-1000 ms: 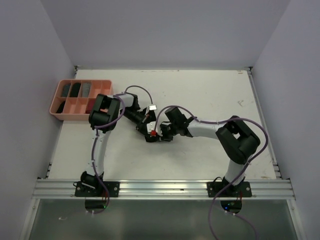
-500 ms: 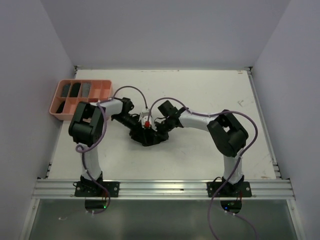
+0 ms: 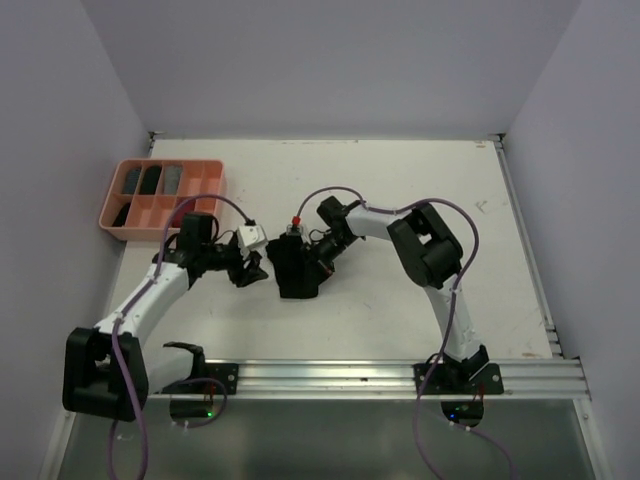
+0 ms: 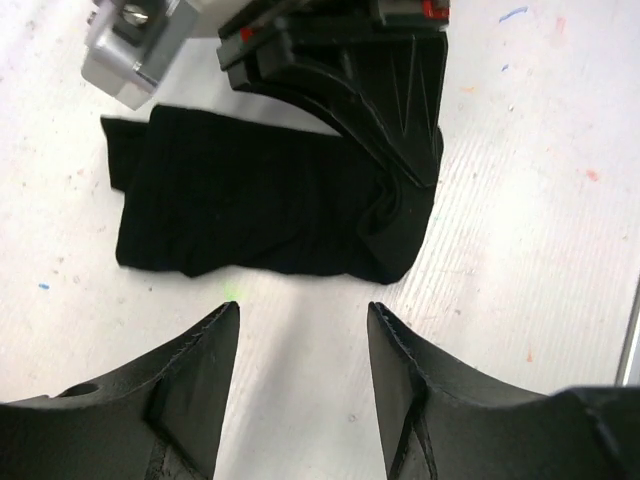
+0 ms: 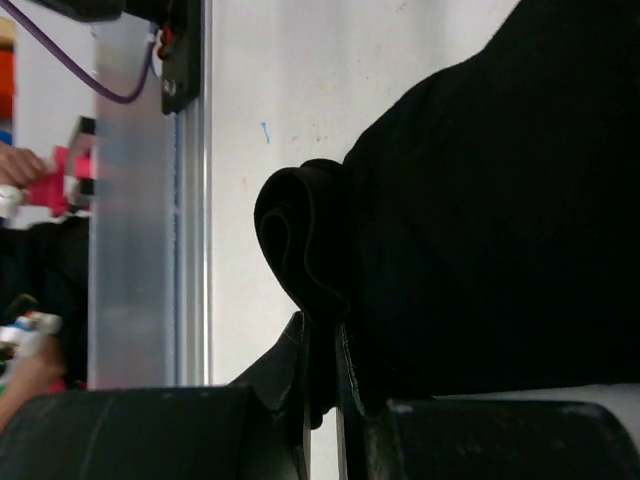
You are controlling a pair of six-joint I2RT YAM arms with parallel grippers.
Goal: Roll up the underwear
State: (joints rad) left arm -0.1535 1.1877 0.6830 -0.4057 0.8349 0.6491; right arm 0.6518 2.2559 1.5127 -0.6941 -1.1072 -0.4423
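Observation:
The black underwear lies partly rolled on the white table, mid-left in the top view. In the left wrist view the same black underwear is a dark bundle just beyond my left gripper, which is open with only bare table between its fingers. My left gripper sits close to the garment's left side, apart from it. My right gripper is at the garment's lower right edge. In the right wrist view my right gripper is shut on a curled fold of the underwear.
A salmon-pink compartment tray stands at the far left, with dark items in several of its slots. The aluminium rail runs along the near table edge. White walls close in the back and both sides.
My left gripper opened, let go of the black underwear and drew back to the left, its arm swinging low. My right gripper closed on the cloth's edge.

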